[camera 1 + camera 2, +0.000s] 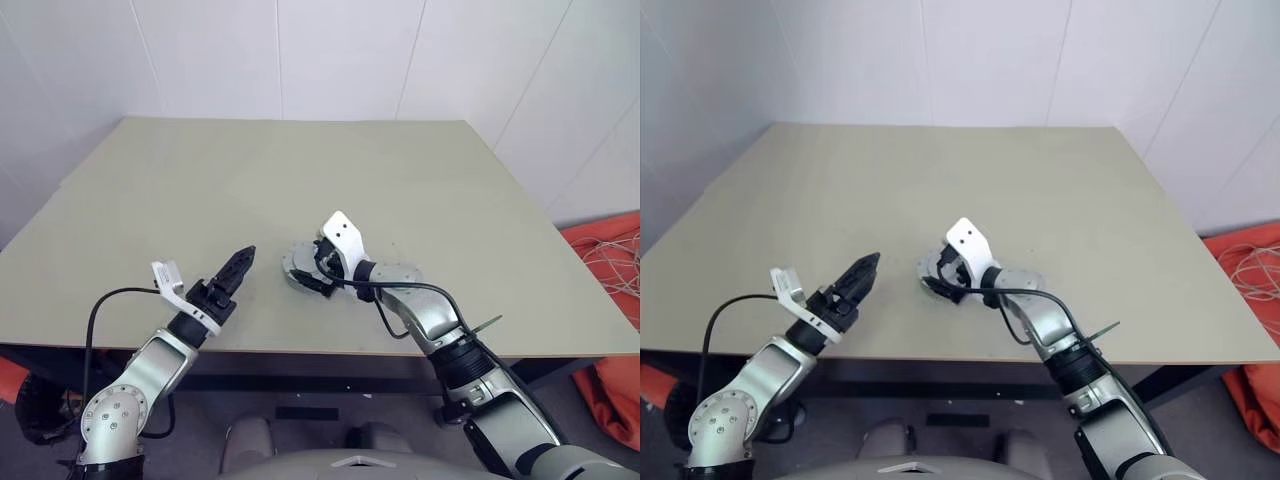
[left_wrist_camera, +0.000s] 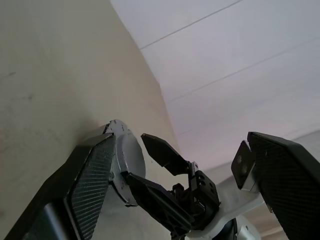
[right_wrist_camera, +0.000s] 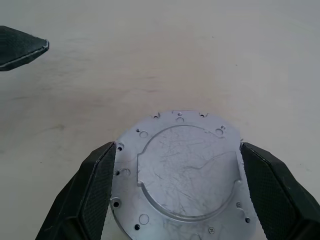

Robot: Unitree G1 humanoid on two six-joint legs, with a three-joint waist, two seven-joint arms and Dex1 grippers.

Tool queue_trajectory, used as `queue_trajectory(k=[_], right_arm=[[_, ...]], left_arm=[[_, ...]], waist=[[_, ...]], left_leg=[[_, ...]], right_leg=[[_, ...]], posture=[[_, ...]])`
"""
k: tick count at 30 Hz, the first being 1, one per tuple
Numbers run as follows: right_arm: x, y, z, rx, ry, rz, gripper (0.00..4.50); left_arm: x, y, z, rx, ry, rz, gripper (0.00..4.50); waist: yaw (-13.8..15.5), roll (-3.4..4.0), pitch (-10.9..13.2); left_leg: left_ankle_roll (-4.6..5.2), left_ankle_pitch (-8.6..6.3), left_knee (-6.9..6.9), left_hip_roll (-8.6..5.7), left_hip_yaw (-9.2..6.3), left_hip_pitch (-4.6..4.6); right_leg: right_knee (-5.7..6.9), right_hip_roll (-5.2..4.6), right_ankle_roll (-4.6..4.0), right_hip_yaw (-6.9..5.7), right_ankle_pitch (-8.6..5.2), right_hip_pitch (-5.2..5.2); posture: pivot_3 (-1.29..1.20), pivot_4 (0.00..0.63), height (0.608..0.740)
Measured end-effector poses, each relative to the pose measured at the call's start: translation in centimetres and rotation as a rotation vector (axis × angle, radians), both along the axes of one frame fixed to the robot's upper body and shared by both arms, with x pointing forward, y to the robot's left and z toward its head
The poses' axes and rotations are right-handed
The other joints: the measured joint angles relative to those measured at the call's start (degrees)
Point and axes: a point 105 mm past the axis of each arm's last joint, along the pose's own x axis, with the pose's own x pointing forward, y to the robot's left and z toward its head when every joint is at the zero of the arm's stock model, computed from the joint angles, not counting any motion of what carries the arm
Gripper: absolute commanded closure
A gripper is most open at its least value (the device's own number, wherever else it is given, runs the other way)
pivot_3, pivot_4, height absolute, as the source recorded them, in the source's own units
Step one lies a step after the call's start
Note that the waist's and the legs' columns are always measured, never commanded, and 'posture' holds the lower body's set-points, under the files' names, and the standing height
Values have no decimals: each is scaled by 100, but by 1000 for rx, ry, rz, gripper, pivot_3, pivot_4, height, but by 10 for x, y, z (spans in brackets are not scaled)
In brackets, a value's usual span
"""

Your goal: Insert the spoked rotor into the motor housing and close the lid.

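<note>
One lid (image 3: 182, 172) (silver), two claws

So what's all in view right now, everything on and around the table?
table: one, beige-green, in front of the robot against the wall
round metal plate: one, silver with small holes near its rim, flat on the table near the front edge
silvery shape: one, just behind the right wrist, partly hidden; part of the right arm
cloth: one, orange, on the floor right of the table
cords: a tangle, white, lying on the cloth
walls: white panels behind the table
left pincer: black, open, above the table left of the plate
right pincer: black, open, one finger on each side of the plate; contact unclear
</note>
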Motion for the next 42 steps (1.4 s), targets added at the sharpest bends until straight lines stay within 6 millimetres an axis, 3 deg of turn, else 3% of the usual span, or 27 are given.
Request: queue_trajectory(k=[13, 16, 18, 19, 30, 42], right_arm=[[5, -1, -9, 3, 33, -32, 16], [7, -2, -9, -1, 33, -39, 567], [7, -3, -9, -3, 30, -45, 1258], [8, -3, -9, -4, 30, -45, 1392], [8, -6, -9, -13, 37, -29, 1390], [3, -13, -8, -35, 74, 17, 1390]], left_arm=[[-1, -1, -3, 40, -4, -11, 0], [-1, -2, -3, 44, -6, -18, 0], [0, -1, -3, 69, -10, -23, 0], [0, -1, -3, 85, -13, -24, 0], [8, -2, 0, 232, -76, -58, 0], [8, -6, -1, 227, -91, -81, 0]], waist=[[-5, 0, 0], [-3, 0, 0], [-3, 0, 0], [-3, 1, 0], [17, 1, 1], [30, 1, 1]], left_leg=[[0, 0, 0, 0, 0, 9], [0, 0, 0, 0, 0, 9], [0, 0, 0, 0, 0, 10], [0, 0, 0, 0, 0, 10], [0, 0, 0, -3, 0, 9], [13, -8, -1, -4, -1, 9]], right_leg=[[0, 0, -2, 1, 1, 6], [0, 0, -3, 1, 1, 7], [0, 0, -3, 1, 1, 7], [0, 0, -3, 1, 1, 7], [-1, -2, -4, 2, 1, 12], [-5, -3, -9, 2, -1, 22]], posture=[[0, 0, 740], [0, 0, 740], [0, 0, 740], [0, 0, 740], [0, 0, 740], [0, 0, 740]])
